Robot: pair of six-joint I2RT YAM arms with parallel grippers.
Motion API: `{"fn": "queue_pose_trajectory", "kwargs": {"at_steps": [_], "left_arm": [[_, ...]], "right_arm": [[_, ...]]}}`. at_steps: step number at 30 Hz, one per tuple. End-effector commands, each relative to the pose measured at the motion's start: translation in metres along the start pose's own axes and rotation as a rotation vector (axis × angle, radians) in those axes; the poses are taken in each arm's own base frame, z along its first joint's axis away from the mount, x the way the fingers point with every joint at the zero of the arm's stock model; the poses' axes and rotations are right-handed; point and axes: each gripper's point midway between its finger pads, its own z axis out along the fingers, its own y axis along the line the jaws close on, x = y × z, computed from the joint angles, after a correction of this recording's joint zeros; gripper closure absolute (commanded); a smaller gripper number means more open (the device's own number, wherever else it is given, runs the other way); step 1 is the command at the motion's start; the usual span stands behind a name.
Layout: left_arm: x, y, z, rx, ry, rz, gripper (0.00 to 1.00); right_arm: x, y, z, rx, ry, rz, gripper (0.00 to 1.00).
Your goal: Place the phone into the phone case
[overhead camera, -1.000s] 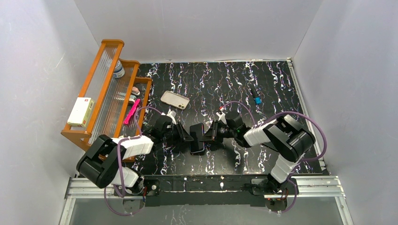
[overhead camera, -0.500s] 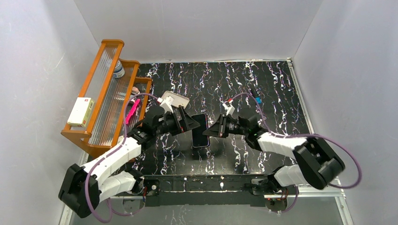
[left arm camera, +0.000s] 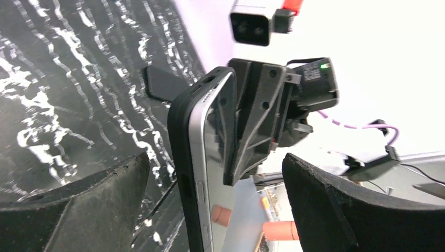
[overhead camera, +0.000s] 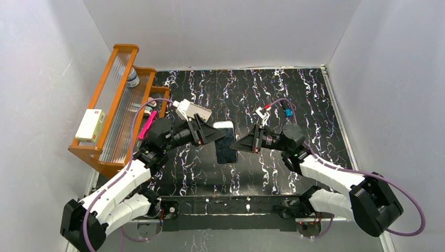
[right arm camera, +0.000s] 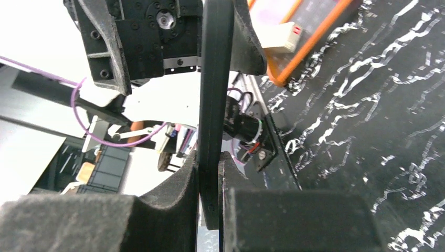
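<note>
Phone case (overhead camera: 202,112) behind phone (overhead camera: 225,143), right of rack (overhead camera: 126,48)

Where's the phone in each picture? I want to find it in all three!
Top external: the phone is in the middle of the picture, its flat face toward the camera.
Left wrist: middle, seen from its edge, tilted a little.
Right wrist: a thin dark upright strip just left of centre.
Shared landmark: the black table with white streaks.

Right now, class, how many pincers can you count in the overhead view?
2. The left pincer sits open around the phone's left edge; the right pincer is clamped on its right edge. None seems hidden.
</note>
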Motion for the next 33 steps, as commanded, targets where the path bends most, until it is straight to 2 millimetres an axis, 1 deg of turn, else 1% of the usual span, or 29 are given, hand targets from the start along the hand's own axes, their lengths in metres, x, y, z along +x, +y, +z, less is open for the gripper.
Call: {"fn": "queue_pose_trajectory", "kwargs": {"at_steps": [1, 4, 7, 10, 14, 17, 20, 24, 26, 28, 29, 31, 33], "left_arm": [[-0.013, -0.052, -0.013, 0.208, -0.045, 0.028, 0.07], [-0.021, -0.080, -0.022, 0.311, -0.078, 0.028, 0.11], [-0.028, -0.096, -0.026, 0.356, -0.094, 0.036, 0.14], [-0.032, -0.104, -0.029, 0.389, -0.109, 0.037, 0.18], [-0.035, -0.109, -0.031, 0.420, -0.128, 0.010, 0.25], [-0.040, -0.112, -0.033, 0.435, -0.161, -0.018, 0.36], [-0.045, -0.111, -0.031, 0.431, -0.175, -0.052, 0.59], [-0.046, -0.105, -0.025, 0.415, -0.169, -0.081, 0.76], [-0.045, -0.099, -0.022, 0.395, -0.167, -0.093, 0.87], [-0.042, -0.088, -0.017, 0.354, -0.158, -0.107, 0.97], [-0.041, -0.083, -0.015, 0.329, -0.153, -0.106, 1.00], [-0.039, -0.074, -0.012, 0.281, -0.152, -0.099, 1.00], [-0.038, -0.062, -0.011, 0.216, -0.157, -0.073, 1.00]], "right_arm": [[-0.016, 0.067, -0.010, -0.257, -0.058, -0.088, 0.97], [-0.020, 0.087, -0.013, -0.339, -0.058, -0.089, 0.97], [-0.023, 0.096, -0.013, -0.373, -0.045, -0.094, 0.97], [-0.024, 0.102, -0.013, -0.398, -0.039, -0.099, 0.97], [-0.024, 0.110, -0.016, -0.447, -0.034, -0.093, 0.97], [-0.022, 0.112, -0.016, -0.466, -0.022, -0.085, 0.97], [-0.021, 0.108, -0.015, -0.457, -0.013, -0.080, 0.96], [-0.020, 0.099, -0.012, -0.412, -0.004, -0.071, 0.92], [-0.019, 0.087, -0.007, -0.348, 0.000, -0.041, 0.85], [-0.020, 0.081, -0.006, -0.309, -0.001, -0.042, 0.80], [-0.020, 0.079, -0.005, -0.292, -0.002, -0.041, 0.78], [-0.021, 0.076, -0.004, -0.270, -0.008, -0.044, 0.73], [-0.023, 0.074, -0.003, -0.254, -0.017, -0.039, 0.70]]}}
